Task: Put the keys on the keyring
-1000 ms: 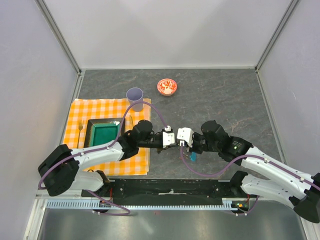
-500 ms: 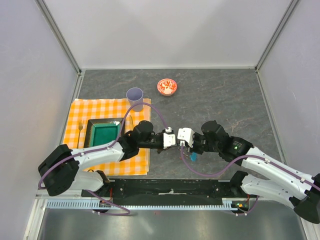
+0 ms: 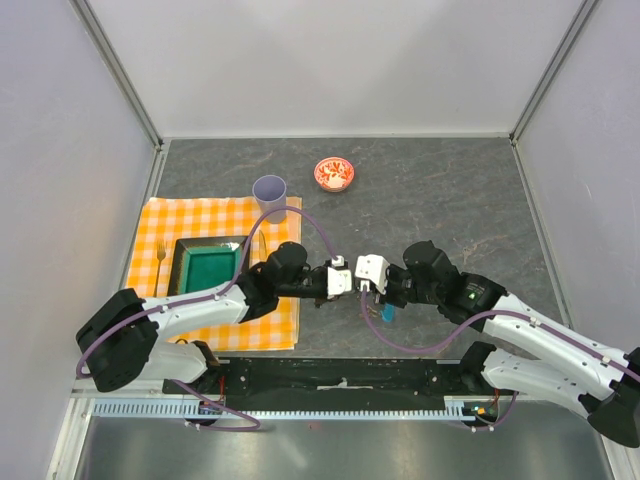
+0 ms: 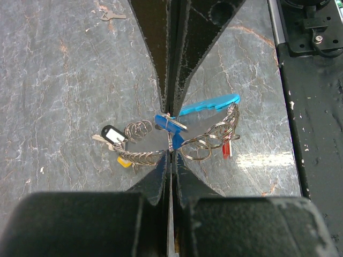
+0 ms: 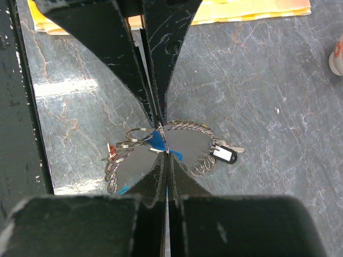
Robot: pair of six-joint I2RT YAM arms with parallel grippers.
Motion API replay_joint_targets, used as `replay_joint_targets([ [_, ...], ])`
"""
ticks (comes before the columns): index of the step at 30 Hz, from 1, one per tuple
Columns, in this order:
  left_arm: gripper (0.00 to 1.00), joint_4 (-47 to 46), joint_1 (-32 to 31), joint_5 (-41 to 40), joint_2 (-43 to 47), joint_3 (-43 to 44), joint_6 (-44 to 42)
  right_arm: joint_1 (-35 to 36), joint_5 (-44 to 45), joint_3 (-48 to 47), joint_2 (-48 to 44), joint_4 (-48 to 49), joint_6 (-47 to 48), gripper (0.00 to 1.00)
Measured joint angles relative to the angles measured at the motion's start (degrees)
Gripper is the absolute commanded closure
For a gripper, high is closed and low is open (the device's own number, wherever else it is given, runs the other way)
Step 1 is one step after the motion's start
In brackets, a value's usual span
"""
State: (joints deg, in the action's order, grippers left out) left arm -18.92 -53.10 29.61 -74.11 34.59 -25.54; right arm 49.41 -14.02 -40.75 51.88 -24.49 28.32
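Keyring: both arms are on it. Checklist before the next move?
1. ok: left claw is shut on the keyring chain.
2. ok: right claw is shut on the blue key.
3. cannot tell: whether the blue key is threaded onto the chain.
4. ok: blue fob, red key and black-and-white tag hang with the chain.
5. not ok: a loose key lies apart on the table.
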Motion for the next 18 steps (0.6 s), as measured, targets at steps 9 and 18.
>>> replay_joint_targets([
  [9,0.98,0.0,-0.1,-0.3,0.0,0.0,-0.1,0.0,0.5,0.0,-0.3,0.1,0.0,1.0],
  [18,0.98,0.0,-0.3,-1.0,0.0,0.0,-0.1,0.0,-0.6,0.0,-0.3,0.1,0.0,1.0],
])
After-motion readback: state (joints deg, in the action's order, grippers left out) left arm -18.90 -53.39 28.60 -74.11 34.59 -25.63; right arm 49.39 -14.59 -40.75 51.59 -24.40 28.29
